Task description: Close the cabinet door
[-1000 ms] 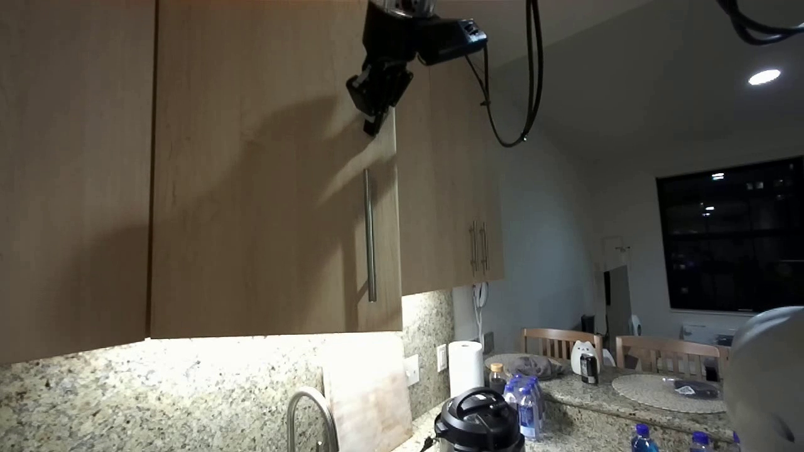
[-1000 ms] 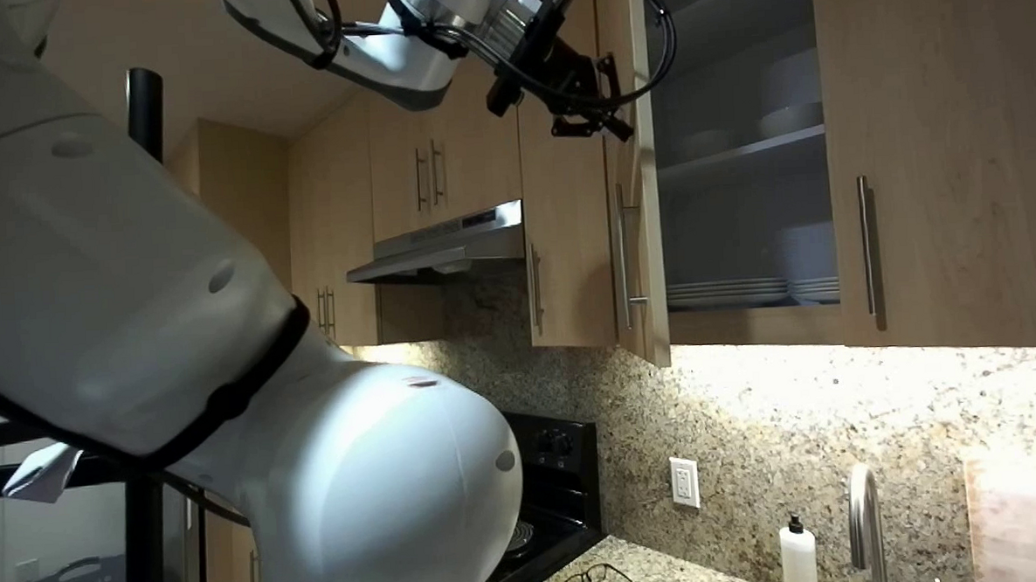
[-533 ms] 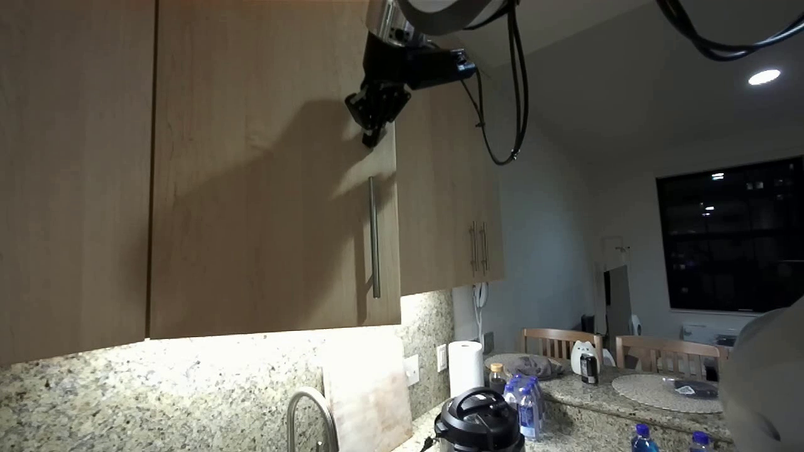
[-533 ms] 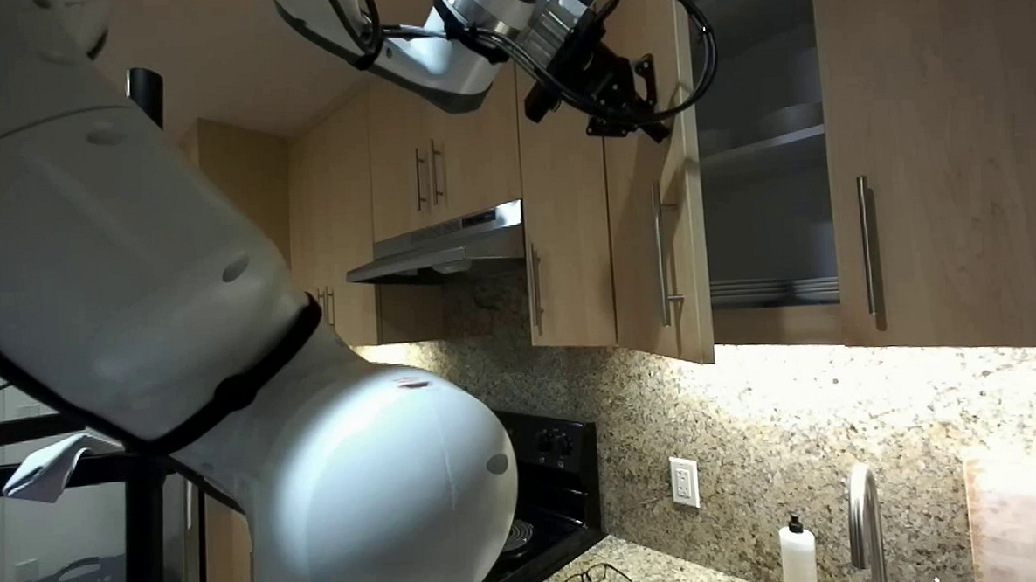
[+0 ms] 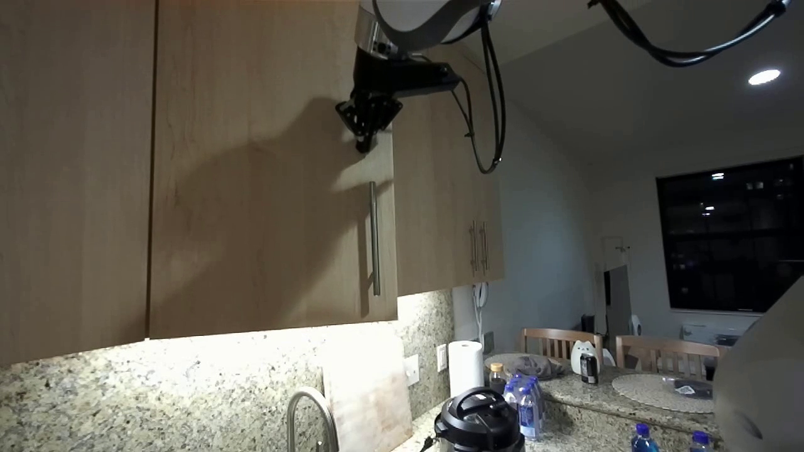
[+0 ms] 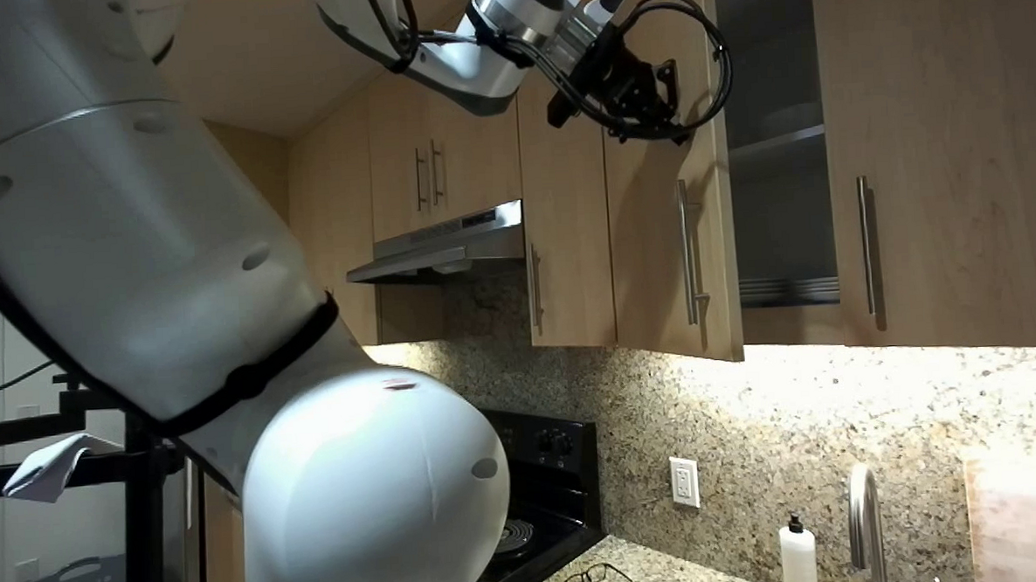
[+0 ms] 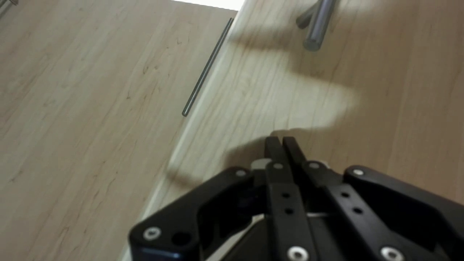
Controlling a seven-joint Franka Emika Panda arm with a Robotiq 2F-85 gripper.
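Note:
The cabinet door [image 6: 657,276] is light-tan wood and stands partly open in an exterior view; its broad face also shows in an exterior view [image 5: 264,220] and in the wrist view [image 7: 380,90]. Its steel bar handle [image 5: 375,238] is upright near the free edge and also shows in the wrist view [image 7: 319,27]. My gripper [image 7: 281,139] is shut and holds nothing. In both exterior views the gripper [image 5: 363,149] is above the handle [image 6: 688,253], fingertips against or very near the door's outer face, close to the free edge. Exact contact is hard to see.
Behind the door, the cabinet holds stacked plates [image 6: 789,291] and a shelf [image 6: 778,142]. A shut neighbouring cabinet [image 6: 950,176] stands beside the opening. Below are a faucet [image 5: 312,402], a black-lidded cooker [image 5: 480,417] and a range hood [image 6: 446,242]. A cable loop hangs by my wrist.
The door has swung inward, and the visible cabinet opening has narrowed. My gripper has moved along with the door, at about the same height, staying shut above the handle.

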